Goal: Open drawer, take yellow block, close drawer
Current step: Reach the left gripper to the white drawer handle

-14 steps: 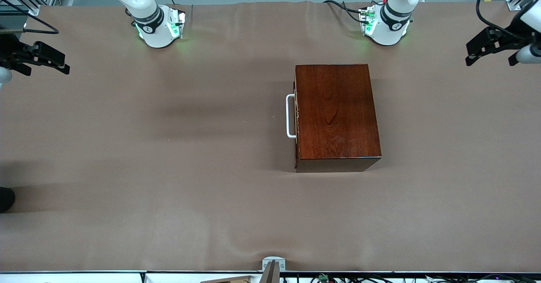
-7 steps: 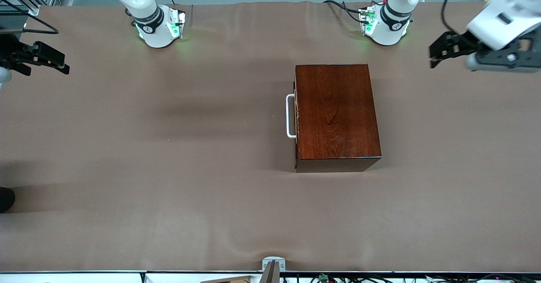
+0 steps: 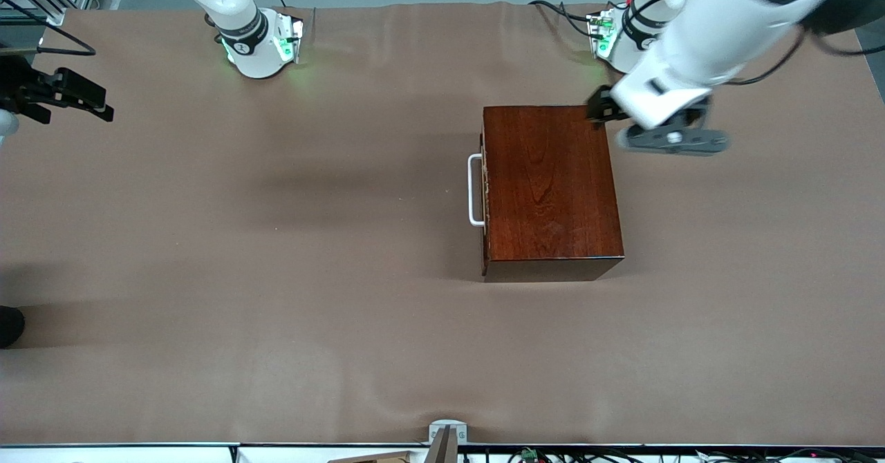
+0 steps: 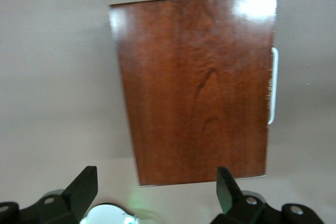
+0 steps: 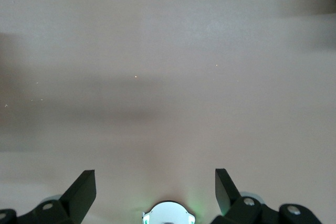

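Meanwhile, at the right arm's end of the brown-covered table (image 3: 276, 242), the right gripper (image 3: 72, 97) waits in the air over bare cloth – its fingers (image 5: 84, 190) spread wide with nothing between them. Toward the middle stands the glossy reddish-brown wooden box (image 3: 550, 186), its drawer (image 3: 486, 190) pushed fully in, so that only the white loop handle (image 3: 475, 190) shows on the side facing the right arm's end. The yellow block cannot be seen anywhere. Over the box's corner nearest the left arm's base hangs the left gripper (image 3: 601, 112), pointing down – its fingers (image 4: 84, 187) stand wide apart and empty, framing the box's edge in the left wrist view.
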Available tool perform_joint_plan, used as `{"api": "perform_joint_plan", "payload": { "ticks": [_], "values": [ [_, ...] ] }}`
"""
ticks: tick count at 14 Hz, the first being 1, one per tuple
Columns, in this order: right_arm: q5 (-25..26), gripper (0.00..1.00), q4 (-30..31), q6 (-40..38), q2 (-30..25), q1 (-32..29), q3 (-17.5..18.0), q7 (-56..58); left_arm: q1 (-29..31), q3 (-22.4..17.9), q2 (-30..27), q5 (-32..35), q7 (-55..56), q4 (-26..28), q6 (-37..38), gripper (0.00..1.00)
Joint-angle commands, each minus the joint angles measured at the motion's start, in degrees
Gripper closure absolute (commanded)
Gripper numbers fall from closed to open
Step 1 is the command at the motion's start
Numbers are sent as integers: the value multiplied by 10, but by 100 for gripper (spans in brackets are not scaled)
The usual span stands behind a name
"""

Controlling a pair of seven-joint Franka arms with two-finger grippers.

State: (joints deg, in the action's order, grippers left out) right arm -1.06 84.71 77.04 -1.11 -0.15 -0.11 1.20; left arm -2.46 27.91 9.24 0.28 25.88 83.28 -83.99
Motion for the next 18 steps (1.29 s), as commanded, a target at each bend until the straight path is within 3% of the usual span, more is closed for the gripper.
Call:
{"api": "perform_joint_plan", "payload": {
  "ticks": [1, 9, 11, 14, 15, 18],
  "values": [
    [3, 0, 10, -1, -13, -4, 3, 4, -66, 1, 66, 34, 86, -57, -6, 0],
    [3, 0, 10, 0, -13, -3, 3, 4, -258, -25, 202, 139, 293, -122, -71, 0],
    [2, 0, 9, 1, -13, -2, 3, 3, -334, -89, 231, 154, 311, -137, -86, 0],
    [-4, 0, 9, 0, -13, -3, 3, 3, -480, -242, 270, 154, 319, -155, -106, 0],
    [-5, 0, 9, 0, -13, -3, 3, 4, -513, -275, 279, 154, 319, -155, -112, 0],
    [-5, 0, 9, 0, -13, -3, 3, 4, -534, -302, 303, 154, 323, -154, -135, 0]
  ]
}}
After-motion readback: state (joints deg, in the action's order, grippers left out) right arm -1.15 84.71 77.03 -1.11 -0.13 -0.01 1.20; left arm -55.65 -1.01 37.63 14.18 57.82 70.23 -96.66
